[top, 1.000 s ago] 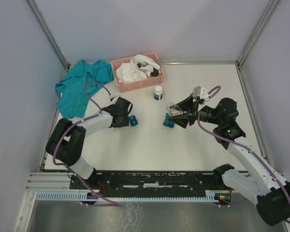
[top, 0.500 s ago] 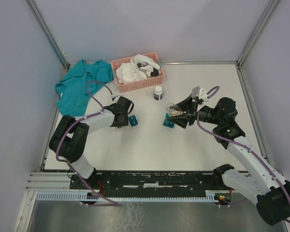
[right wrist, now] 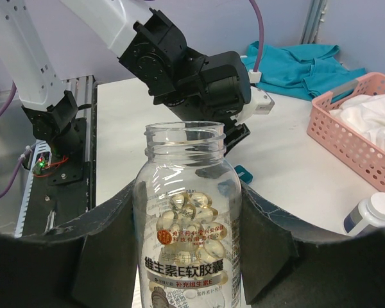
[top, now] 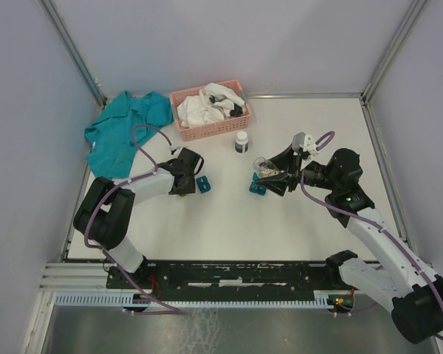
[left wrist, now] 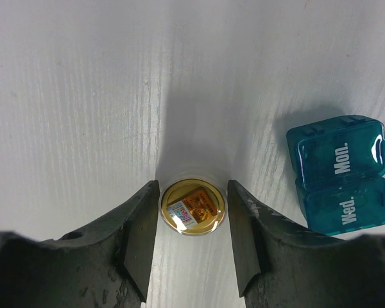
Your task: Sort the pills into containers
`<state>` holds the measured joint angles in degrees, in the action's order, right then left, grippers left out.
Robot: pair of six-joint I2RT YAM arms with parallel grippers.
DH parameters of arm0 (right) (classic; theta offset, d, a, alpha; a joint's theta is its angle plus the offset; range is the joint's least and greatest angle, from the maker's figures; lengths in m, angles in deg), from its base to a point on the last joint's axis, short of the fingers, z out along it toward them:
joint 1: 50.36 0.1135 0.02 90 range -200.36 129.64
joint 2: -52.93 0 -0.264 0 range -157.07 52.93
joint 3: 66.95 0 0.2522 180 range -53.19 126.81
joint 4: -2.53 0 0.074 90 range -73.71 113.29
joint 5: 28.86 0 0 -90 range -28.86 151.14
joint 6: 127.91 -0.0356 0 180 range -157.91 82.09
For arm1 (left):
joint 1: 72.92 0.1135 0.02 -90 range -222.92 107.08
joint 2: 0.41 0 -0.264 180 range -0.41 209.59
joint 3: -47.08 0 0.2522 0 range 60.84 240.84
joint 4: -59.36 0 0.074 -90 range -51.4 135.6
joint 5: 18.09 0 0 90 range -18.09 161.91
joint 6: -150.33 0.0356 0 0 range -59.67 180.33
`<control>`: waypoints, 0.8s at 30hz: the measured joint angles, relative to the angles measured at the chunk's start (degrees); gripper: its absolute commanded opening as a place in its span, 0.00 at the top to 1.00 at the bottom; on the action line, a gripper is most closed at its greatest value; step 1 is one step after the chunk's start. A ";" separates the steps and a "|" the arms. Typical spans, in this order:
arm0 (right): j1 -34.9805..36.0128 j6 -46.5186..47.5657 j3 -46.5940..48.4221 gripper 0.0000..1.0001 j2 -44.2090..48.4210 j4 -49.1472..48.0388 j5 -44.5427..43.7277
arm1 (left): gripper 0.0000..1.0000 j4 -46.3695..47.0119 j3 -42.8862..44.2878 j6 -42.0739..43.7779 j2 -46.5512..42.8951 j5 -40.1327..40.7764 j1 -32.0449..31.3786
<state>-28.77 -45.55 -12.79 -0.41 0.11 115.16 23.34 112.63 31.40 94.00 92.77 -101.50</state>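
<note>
Pills [right wrist: 191, 215], golden softgels, sit in a clear uncapped plastic bottle [right wrist: 185, 144] clamped upright in the right gripper [right wrist: 186, 244]; none look sorted yet. Left gripper [left wrist: 193, 189] jaws closely flank a gold round cap [left wrist: 192, 208] on the white table [left wrist: 70, 96]; pinching or not, I cannot tell. One teal-blue square plastic container [left wrist: 340, 173] lies shut beside it, a second container [top: 258, 189] just beside the bottle.

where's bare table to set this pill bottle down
Bare: the near strip between the arm bases and the teal boxes; the far right corner beyond the right gripper. Crowded far left: basket, cloth, white bottle.
</note>
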 measured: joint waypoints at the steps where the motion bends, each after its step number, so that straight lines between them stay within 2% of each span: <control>1: 0.00 0.00 0.00 0.99 0.00 0.00 0.00 | 0.45 -0.02 -0.02 0.00 -0.07 -0.07 0.00; 9: -0.13 -0.02 0.00 0.99 0.00 0.00 0.00 | 0.43 -0.57 -0.57 -0.02 -0.74 -0.26 0.00; 24: -0.35 -0.02 0.00 0.99 0.00 0.00 0.00 | 0.47 -1.16 -1.07 0.00 -1.36 -0.66 0.00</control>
<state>-29.12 -45.57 -12.79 -0.41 0.11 115.16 22.18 111.56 31.40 92.65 92.11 -101.50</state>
